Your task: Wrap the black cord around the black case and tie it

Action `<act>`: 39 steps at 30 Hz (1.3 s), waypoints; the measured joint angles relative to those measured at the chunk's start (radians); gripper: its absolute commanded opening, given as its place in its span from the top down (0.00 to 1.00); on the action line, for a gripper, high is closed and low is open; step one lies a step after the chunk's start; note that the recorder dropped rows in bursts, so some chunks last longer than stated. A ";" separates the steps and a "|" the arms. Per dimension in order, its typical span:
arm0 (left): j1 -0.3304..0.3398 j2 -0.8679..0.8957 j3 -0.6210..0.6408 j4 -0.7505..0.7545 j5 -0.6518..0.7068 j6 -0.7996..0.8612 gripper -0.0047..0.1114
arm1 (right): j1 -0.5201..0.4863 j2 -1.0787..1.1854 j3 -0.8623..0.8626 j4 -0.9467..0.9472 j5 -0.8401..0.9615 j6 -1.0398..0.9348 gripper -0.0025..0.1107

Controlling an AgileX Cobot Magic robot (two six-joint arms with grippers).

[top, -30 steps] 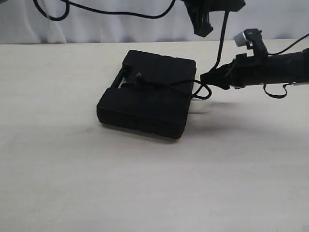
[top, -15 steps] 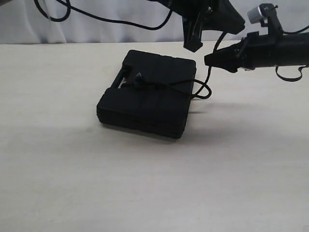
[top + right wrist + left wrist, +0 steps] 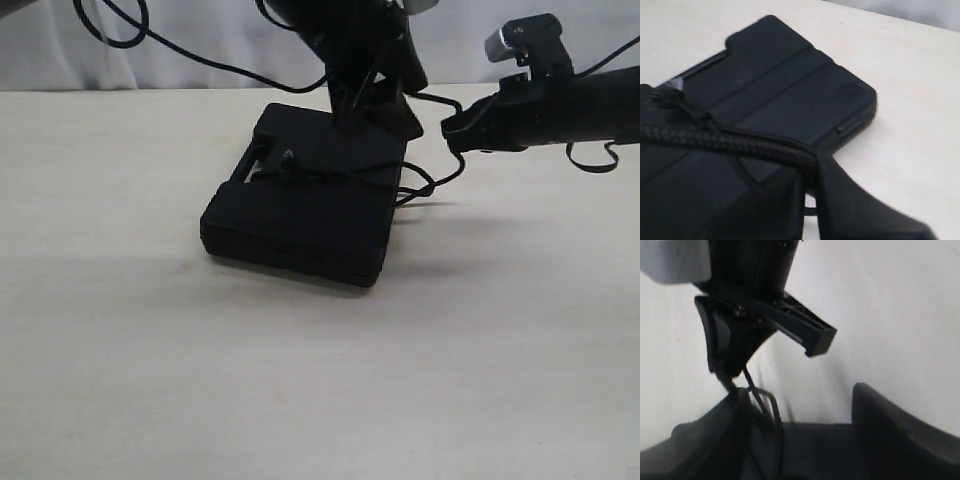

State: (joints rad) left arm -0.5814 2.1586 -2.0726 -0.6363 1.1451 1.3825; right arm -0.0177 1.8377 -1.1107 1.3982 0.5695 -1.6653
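Exterior view, foreground: a pale table (image 3: 150,380) is filling the near part.
Black case: the black case (image 3: 310,215) is lying flat on the table at mid-depth, with its handle end pointing left.
Black cord: the black cord (image 3: 335,178) is running across the lid from a small knot (image 3: 288,160) near the handle. It is looping off the case's right edge and rising toward the right gripper.
Right arm: it is reaching in almost level from the right, beyond the case's far right corner. The right gripper (image 3: 452,130) is hanging above the table with its jaws pressed together on the cord. In the right wrist view the braided strand is ending at them.
Left arm: it is coming down steeply from the top edge. The left gripper (image 3: 378,122) is hovering over the case's far edge, its fingers (image 3: 900,435) standing wide apart.
Hard to make out: the black gripper is blending into the black lid, though it is not touching it. Both arms are being cut off by the frame edges. The case is hiding any cord beneath it, and the left fingers are showing only as blurs.
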 measured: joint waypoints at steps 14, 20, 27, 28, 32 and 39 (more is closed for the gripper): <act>0.000 0.164 -0.001 0.422 -0.001 -0.089 0.77 | -0.004 0.000 0.038 -0.002 -0.215 0.032 0.94; 0.000 0.223 -0.001 0.515 -0.049 -0.110 0.96 | -0.004 0.000 0.038 -0.002 -0.221 0.032 0.94; 0.031 0.225 -0.001 0.847 -0.051 -0.389 0.96 | -0.004 -0.114 0.094 -0.002 -0.394 0.034 0.94; 0.059 0.225 -0.001 0.847 -0.055 -0.421 0.96 | -0.013 -0.142 0.120 -0.005 -0.422 0.036 0.94; 0.159 0.225 -0.001 0.720 -0.073 -0.435 0.96 | -0.162 -0.199 0.141 0.033 -0.312 0.052 0.94; 0.173 0.216 -0.001 0.297 -0.132 -0.226 0.96 | -0.176 -0.321 0.135 0.126 -0.069 -0.003 0.94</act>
State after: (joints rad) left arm -0.4081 2.3749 -2.0732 -0.3388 1.0131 1.1567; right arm -0.1938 1.5167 -0.9756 1.5237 0.5002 -1.6680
